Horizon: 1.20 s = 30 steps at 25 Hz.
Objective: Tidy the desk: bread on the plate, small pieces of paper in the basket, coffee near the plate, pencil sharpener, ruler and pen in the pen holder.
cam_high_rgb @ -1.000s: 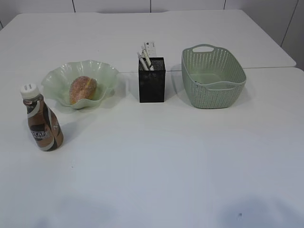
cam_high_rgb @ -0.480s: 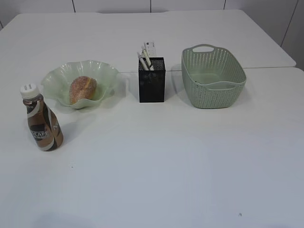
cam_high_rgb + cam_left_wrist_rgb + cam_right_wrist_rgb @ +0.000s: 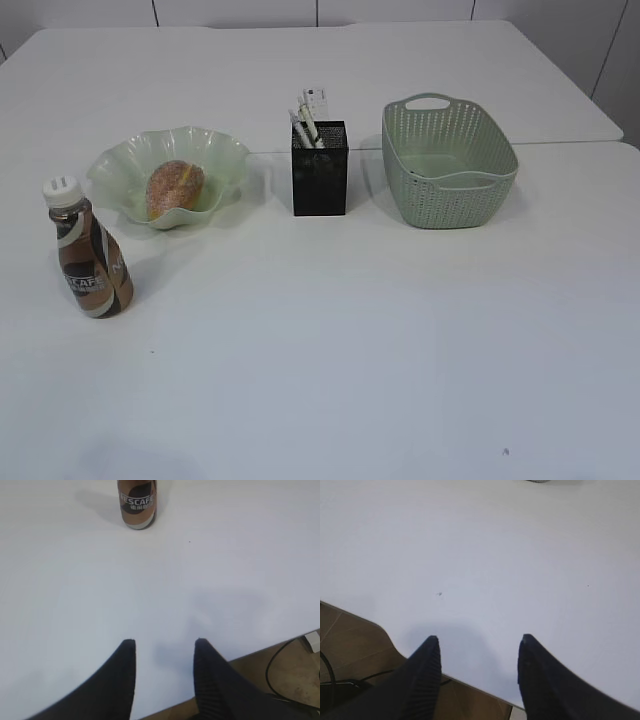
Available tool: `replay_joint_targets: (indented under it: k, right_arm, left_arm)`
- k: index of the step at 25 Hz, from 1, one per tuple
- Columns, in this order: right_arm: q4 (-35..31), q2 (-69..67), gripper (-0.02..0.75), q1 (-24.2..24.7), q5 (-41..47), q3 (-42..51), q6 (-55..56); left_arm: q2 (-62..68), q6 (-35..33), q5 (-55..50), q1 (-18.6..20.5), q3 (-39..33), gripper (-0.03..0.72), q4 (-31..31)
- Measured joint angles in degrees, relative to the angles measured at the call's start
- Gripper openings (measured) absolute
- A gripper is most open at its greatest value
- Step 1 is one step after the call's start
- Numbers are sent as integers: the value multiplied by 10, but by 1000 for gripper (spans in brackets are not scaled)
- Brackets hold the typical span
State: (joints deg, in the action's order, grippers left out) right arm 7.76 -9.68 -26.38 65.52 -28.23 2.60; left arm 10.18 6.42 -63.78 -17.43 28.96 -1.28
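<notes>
Left gripper [image 3: 165, 642] and right gripper [image 3: 480, 639] — both parted, empty.

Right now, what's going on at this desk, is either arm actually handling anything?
Nothing is being handled. Both arms sit back at the near edge of the desk: the left claw and right claw are open and empty. The bread lies in the plate, the coffee stands upright just in front of it, and the pen holder has stationery sticking out of it. The basket stands to its right; it is empty.
</notes>
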Motion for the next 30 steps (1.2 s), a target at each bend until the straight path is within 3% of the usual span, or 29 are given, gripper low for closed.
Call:
replay_joint_targets:
  k: [18, 26, 27, 30]
  right_arm:
    - [-1, 5, 403, 5, 0, 0, 0]
    - [-2, 92, 403, 119, 0, 0, 0]
    - [-2, 105, 403, 152, 0, 0, 0]
    - [-2, 106, 403, 180, 0, 0, 0]
  left_arm:
    - [0, 0, 2, 12, 0, 257, 0]
    - [-44, 0, 3, 110, 0, 247, 0]
    - [-54, 0, 3, 121, 0, 247, 0]
    - [-81, 0, 3, 146, 0, 243, 0]
